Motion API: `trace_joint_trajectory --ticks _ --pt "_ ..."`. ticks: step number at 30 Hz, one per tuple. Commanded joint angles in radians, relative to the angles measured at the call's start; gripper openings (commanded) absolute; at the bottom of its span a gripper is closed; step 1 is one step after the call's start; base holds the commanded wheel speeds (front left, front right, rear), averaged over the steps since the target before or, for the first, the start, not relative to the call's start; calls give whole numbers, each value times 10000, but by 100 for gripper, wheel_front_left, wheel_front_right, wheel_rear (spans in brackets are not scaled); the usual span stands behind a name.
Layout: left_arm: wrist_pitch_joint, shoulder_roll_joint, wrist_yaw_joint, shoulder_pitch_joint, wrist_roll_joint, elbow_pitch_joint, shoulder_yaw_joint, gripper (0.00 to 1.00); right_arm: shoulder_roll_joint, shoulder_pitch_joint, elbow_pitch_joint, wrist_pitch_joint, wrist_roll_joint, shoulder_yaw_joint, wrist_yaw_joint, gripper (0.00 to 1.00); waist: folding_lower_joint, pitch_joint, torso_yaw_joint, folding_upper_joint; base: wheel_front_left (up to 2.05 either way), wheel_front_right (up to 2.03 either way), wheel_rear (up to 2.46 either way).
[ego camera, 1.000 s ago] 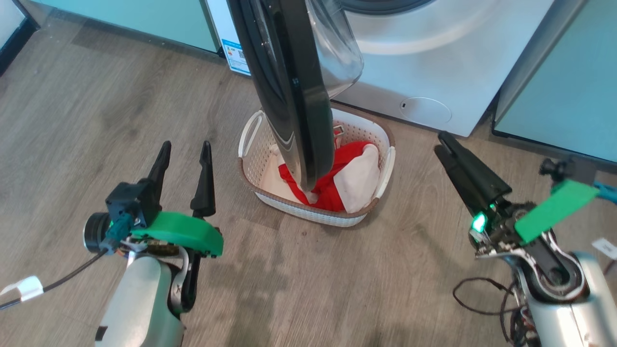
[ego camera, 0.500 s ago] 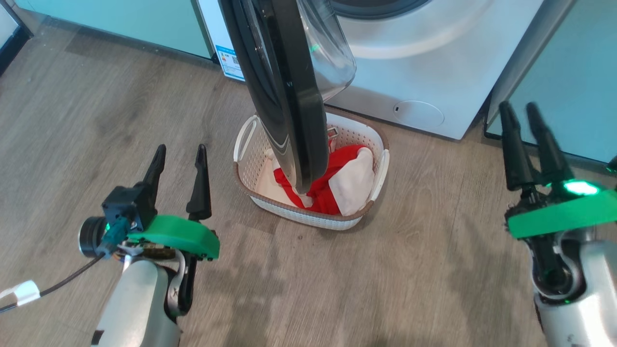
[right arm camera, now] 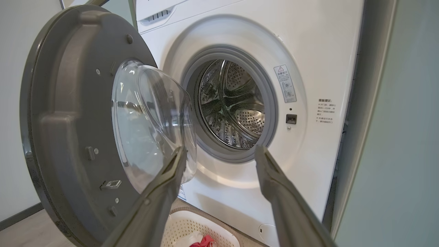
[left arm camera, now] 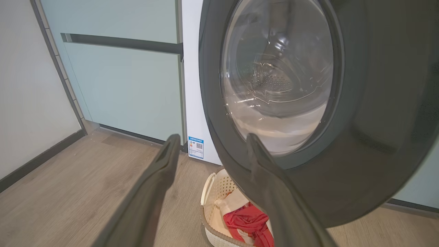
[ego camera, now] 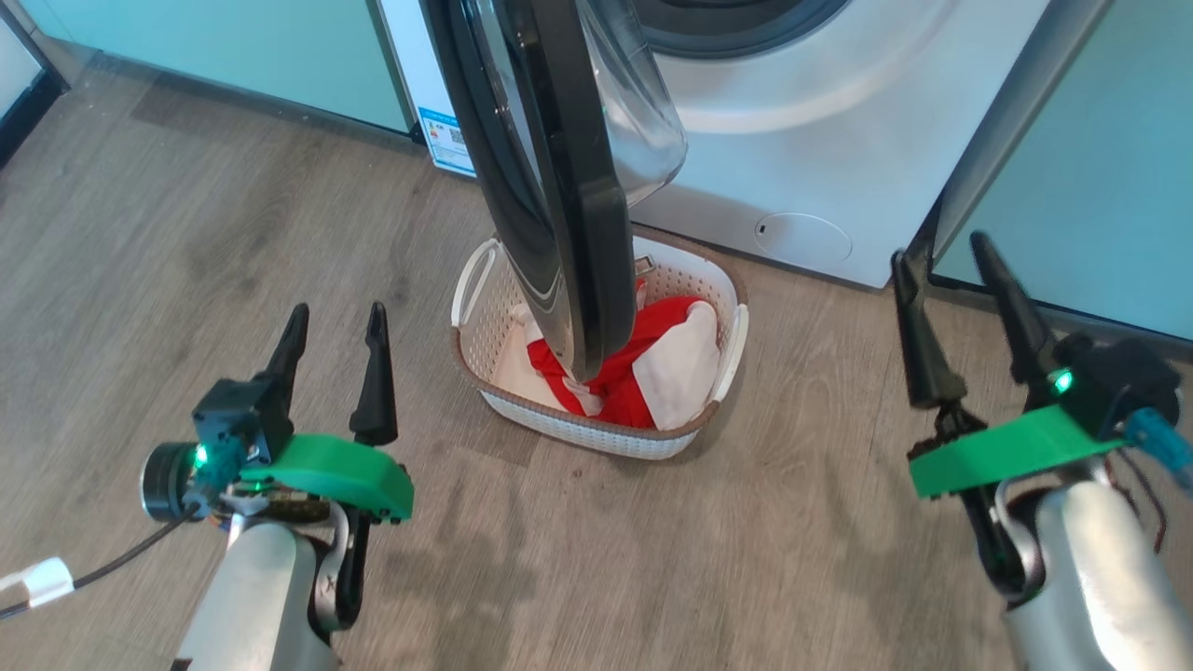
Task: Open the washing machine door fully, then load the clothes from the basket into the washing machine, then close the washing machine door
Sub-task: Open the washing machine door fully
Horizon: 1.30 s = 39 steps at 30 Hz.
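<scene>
Black-ringed washing machine door (ego camera: 569,205) stands swung out from the washing machine (ego camera: 820,140), edge-on to your head camera, glass bowl facing the open steel drum (right arm camera: 233,103). Below its lower edge: the basket (ego camera: 596,433) on the wood floor (ego camera: 186,233), just in front of the machine, red-and-white clothes (ego camera: 620,391) inside. Your left gripper (ego camera: 335,317) hovers left of the basket, fingers wide, empty. Your right gripper (ego camera: 941,253) hovers to the right, near the teal cabinet (ego camera: 1100,168), likewise wide and empty.
</scene>
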Motion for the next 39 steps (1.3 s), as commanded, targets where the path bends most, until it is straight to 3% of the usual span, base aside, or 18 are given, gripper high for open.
trace_joint_trajectory --ticks 1,15,36,37,38,39 --pt "-36 270 1 -211 -48 -337 343 100 77 50 -108 -124 -87 261 0 100 0 -47 -29 0 0 0 0" --pt "119 483 88 23 -70 -312 273 100 320 209 753 -239 -197 445 0 100 0 -327 -89 0 0 0 0" --pt "141 568 261 45 -239 -403 238 100 391 125 818 -266 -209 434 0 100 0 -234 -88 0 0 0 0" --pt "139 566 271 42 -249 -402 235 93 391 124 808 -266 -207 431 0 100 0 -232 -84 0 0 0 0" --pt "140 563 282 43 -260 -399 234 32 391 126 802 -266 -212 429 0 100 0 -230 -82 0 0 0 0" --pt "138 561 292 43 -272 -403 234 0 393 126 795 -266 -215 428 0 100 0 -226 -81 0 0 0 0"
